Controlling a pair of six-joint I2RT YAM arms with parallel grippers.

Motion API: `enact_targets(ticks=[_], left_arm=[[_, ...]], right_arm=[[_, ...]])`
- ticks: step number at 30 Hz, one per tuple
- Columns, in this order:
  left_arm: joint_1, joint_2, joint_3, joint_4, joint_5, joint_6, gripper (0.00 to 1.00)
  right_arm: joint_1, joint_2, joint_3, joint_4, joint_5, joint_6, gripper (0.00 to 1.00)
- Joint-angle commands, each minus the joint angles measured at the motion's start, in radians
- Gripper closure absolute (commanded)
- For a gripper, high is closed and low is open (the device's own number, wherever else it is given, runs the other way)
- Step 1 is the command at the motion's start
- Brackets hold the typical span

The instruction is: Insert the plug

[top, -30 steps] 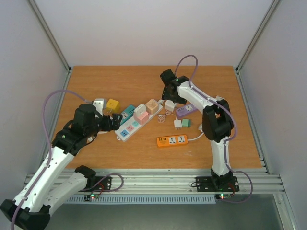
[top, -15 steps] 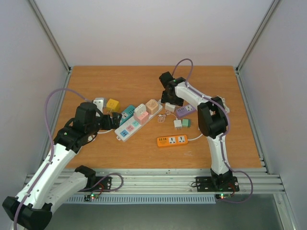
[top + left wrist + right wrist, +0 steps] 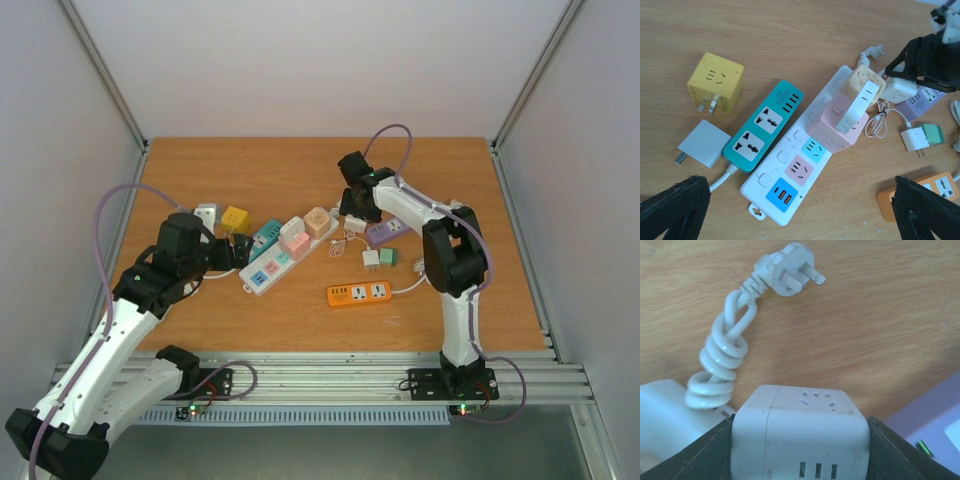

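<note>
In the right wrist view a white cube plug adapter [image 3: 800, 435] fills the gap of my right gripper [image 3: 799, 452], and both fingers [image 3: 705, 455] press its sides. From above, that gripper [image 3: 355, 212] sits over the cube [image 3: 354, 221], right of the white power strip [image 3: 262, 275]. The strip [image 3: 785, 170] carries a pink cube [image 3: 837, 127] and a cream cube [image 3: 865, 87], with free sockets at its near end. My left gripper [image 3: 800, 207] hangs wide open over that near end, holding nothing.
A white plug on a coiled cord [image 3: 790, 270] lies just beyond the held cube. A purple strip [image 3: 388, 230], an orange strip [image 3: 358, 293], a teal strip [image 3: 765, 125], a yellow cube [image 3: 715, 82] and a flat white charger [image 3: 702, 142] lie around.
The right gripper's jaws have narrowed onto the white cube, and its wrist has shifted slightly. The left arm has settled a little lower and stays open.
</note>
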Motion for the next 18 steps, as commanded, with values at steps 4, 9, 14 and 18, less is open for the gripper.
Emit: enact_targets(ticks=[4, 9, 14, 18], left_arm=[[0.006, -0.023, -0.001, 0.072, 0.042, 0.023, 0.01], [0.006, -0.048, -0.007, 0.099, 0.096, 0.032, 0.01], [0.007, -0.050, 0.002, 0.126, 0.218, 0.035, 0.01], [0.007, -0.030, 0.043, 0.150, 0.343, -0.047, 0.01]], right_arm=[[-0.004, -0.263, -0.109, 0.113, -0.074, -0.008, 0.48], [-0.004, -0.424, -0.228, 0.161, -0.257, 0.038, 0.47], [-0.004, -0.577, -0.339, 0.284, -0.470, 0.077, 0.47], [-0.002, -0.703, -0.444, 0.446, -0.653, 0.150, 0.47]])
